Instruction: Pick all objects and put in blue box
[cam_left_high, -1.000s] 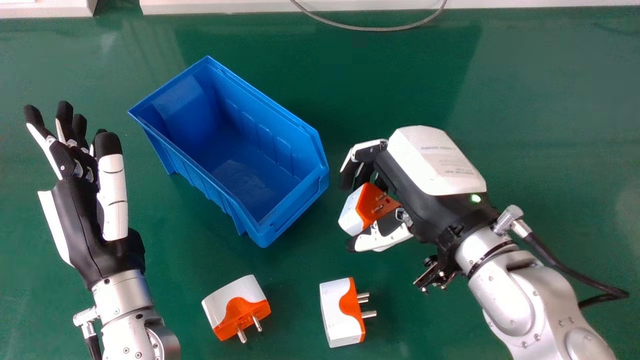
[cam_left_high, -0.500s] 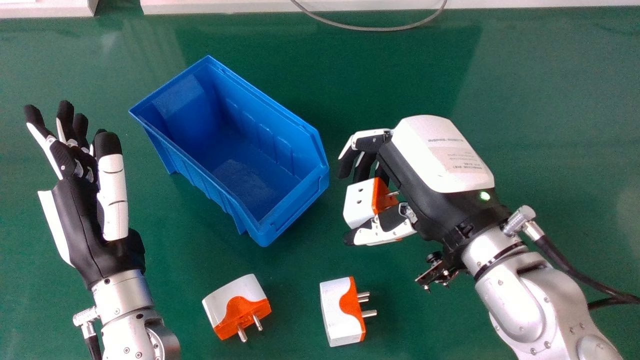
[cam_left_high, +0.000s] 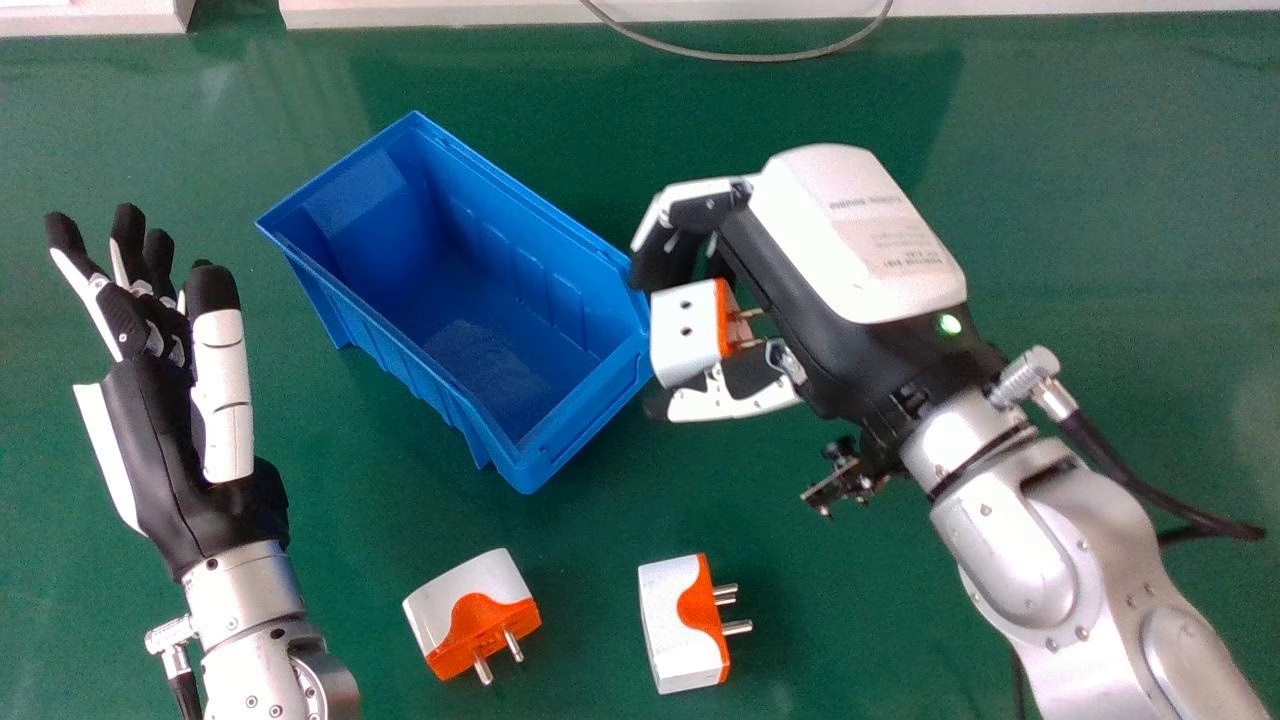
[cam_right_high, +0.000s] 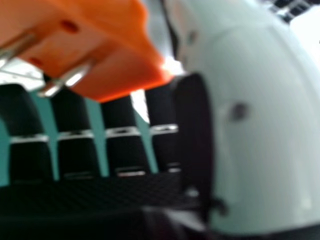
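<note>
My right hand (cam_left_high: 850, 240) is beside the right end of the blue box (cam_left_high: 590, 410), its fingers and thumb curled round a white and orange plug adapter (cam_left_high: 686, 330). In the right hand view, the adapter (cam_right_high: 115, 45) shows its orange face and metal pins close to the thumb of my right hand (cam_right_high: 260, 120). Two more adapters lie on the table below the box: one (cam_left_high: 470, 610) tilted with pins toward the bottom edge, another (cam_left_high: 680, 625) with pins pointing right. At the left, my left hand (cam_left_high: 160, 430) is held with relaxed fingers, holding nothing. The box's visible inside is bare.
The green table (cam_left_high: 1100, 200) spreads round the box on all sides. A grey cable (cam_left_high: 740, 57) curves along the far edge, by a white ledge (cam_left_high: 450, 12). A black cable (cam_left_high: 1130, 480) trails from my right wrist.
My right hand has moved up and slightly left with its adapter, closer to the box, and the adapter has turned so its white socket face shows. The left hand and the other adapters stay put.
</note>
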